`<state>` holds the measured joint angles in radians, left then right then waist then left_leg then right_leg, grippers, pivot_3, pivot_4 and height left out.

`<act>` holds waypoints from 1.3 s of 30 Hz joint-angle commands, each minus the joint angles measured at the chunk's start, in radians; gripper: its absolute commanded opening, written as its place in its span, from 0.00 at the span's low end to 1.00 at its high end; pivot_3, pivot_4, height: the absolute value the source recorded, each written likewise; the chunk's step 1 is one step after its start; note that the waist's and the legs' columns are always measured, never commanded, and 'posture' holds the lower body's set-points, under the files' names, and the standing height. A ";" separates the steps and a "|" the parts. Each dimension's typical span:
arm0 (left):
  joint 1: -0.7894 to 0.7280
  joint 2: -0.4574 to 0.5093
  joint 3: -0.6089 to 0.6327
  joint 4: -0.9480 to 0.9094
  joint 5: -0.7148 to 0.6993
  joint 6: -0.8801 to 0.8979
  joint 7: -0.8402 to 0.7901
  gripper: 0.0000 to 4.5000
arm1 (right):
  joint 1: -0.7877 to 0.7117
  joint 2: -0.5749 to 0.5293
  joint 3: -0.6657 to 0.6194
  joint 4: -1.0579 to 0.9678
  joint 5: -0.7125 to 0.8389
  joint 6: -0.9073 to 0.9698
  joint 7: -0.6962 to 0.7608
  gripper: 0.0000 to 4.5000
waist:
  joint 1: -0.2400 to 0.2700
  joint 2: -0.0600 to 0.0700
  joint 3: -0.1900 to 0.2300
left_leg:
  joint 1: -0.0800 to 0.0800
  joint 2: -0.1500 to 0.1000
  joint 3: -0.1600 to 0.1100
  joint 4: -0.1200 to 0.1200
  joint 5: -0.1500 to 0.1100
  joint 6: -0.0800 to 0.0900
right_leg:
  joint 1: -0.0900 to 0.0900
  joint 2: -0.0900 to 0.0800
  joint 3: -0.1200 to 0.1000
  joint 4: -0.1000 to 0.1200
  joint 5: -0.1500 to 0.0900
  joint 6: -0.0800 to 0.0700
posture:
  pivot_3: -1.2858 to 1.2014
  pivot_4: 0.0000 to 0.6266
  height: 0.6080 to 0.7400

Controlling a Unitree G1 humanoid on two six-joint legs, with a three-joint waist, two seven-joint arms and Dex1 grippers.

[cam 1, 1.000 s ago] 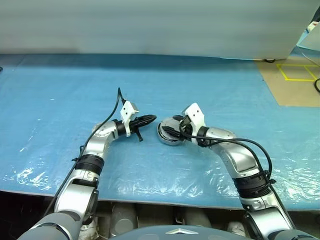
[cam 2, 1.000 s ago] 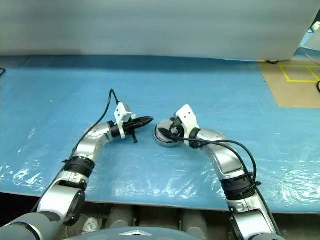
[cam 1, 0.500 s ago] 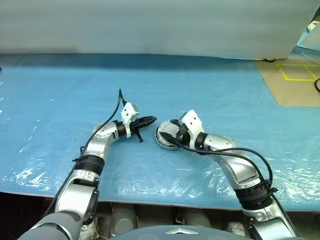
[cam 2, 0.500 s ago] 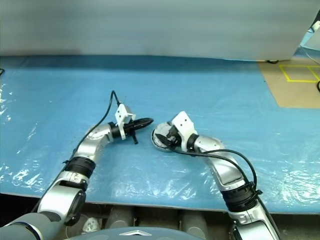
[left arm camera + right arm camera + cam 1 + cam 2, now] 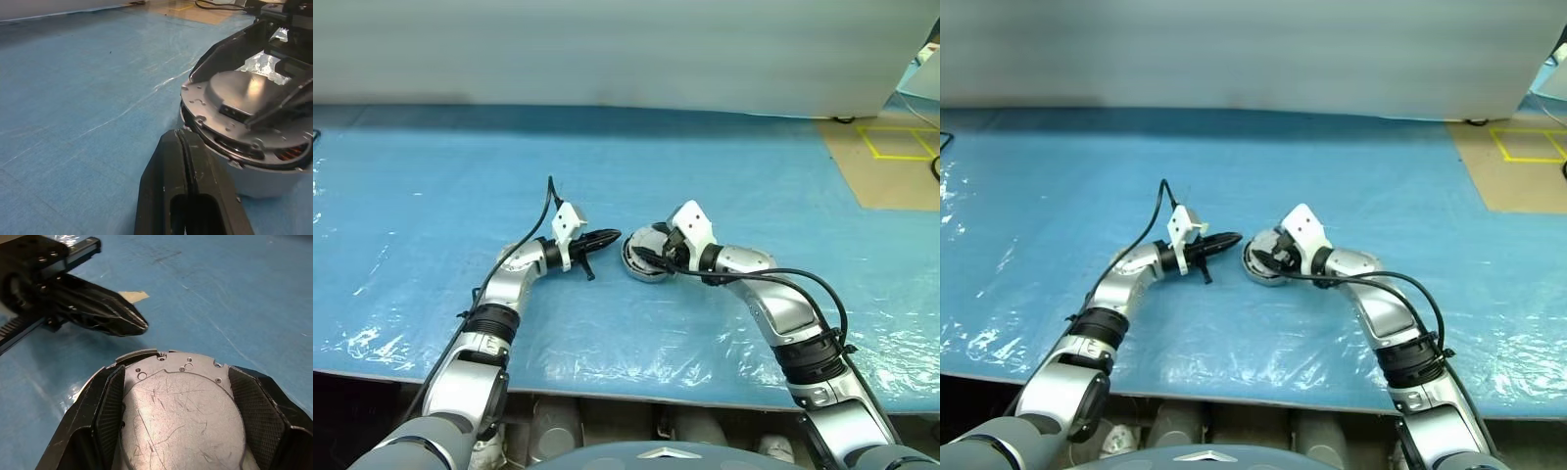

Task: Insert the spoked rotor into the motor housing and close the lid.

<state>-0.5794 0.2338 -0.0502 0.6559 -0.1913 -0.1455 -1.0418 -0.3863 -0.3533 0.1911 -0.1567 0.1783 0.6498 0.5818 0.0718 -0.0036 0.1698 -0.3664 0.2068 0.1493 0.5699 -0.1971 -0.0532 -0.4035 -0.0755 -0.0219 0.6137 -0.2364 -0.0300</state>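
Observation:
The motor housing, a silver can, is held up off the blue sheet by my right gripper, between my two hands, and copper windings show in a gap under its top. The lid, plain grey face up and scratched, lies slightly tilted on the housing. My right gripper comes in from the right and is shut on the lid, one finger against each side of its rim. My left gripper is shut and holds nothing, its tip just beside the housing's left wall. The spoked rotor is hidden.
A wrinkled blue plastic sheet covers the table up to the front edge near me. A small scrap of tan tape lies beyond the left gripper. Tan floor with yellow tape lines lies at the far right.
My right hand shifted a little towards the left gripper and then came back, still gripping the lid. The left gripper stayed where it was.

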 commanded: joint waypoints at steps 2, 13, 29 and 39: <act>0.001 0.004 -0.002 -0.020 -0.001 -0.018 -0.001 0.00 | 0.014 0.072 -0.067 -0.106 0.071 0.128 -0.075 0.67 | 0.000 0.000 0.000 | 0.000 0.000 0.000 0.000 0.000 0.000 | 0.000 0.000 0.000 0.000 0.000 0.000 | 0.52 0.24 1.00; -0.005 0.000 -0.005 -0.008 0.007 -0.019 -0.002 0.00 | 0.073 0.184 -0.044 -0.162 0.003 0.217 -0.292 0.67 | -0.001 0.000 0.000 | 0.001 0.000 0.000 -0.003 0.000 -0.001 | -0.001 0.000 0.000 0.000 0.000 0.001 | 0.52 0.24 1.00; -0.011 0.002 0.002 0.008 0.010 -0.027 0.002 0.00 | -0.032 0.321 -0.106 -0.062 -0.041 0.330 -0.500 0.67 | -0.003 0.000 0.000 | 0.004 0.000 0.000 -0.003 0.000 -0.001 | 0.001 0.000 0.001 0.000 0.000 0.001 | 0.52 0.24 1.00; -0.016 -0.002 -0.006 0.017 0.015 -0.028 -0.002 0.00 | -0.061 0.254 0.041 -0.028 -0.054 0.337 -0.414 0.67 | -0.002 0.000 0.000 | 0.004 -0.001 0.000 -0.002 0.000 -0.001 | 0.001 0.000 0.002 0.000 0.002 0.004 | 0.52 0.24 1.00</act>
<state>-0.5802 0.2381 -0.0453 0.6911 -0.1753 -0.1549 -1.0335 -0.4602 -0.0821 0.1726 -0.2137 0.1377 0.9662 0.1367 0.0694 -0.0034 0.1697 -0.3618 0.2060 0.1495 0.5675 -0.1970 -0.0546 -0.4021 -0.0756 -0.0200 0.6136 -0.2340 -0.0258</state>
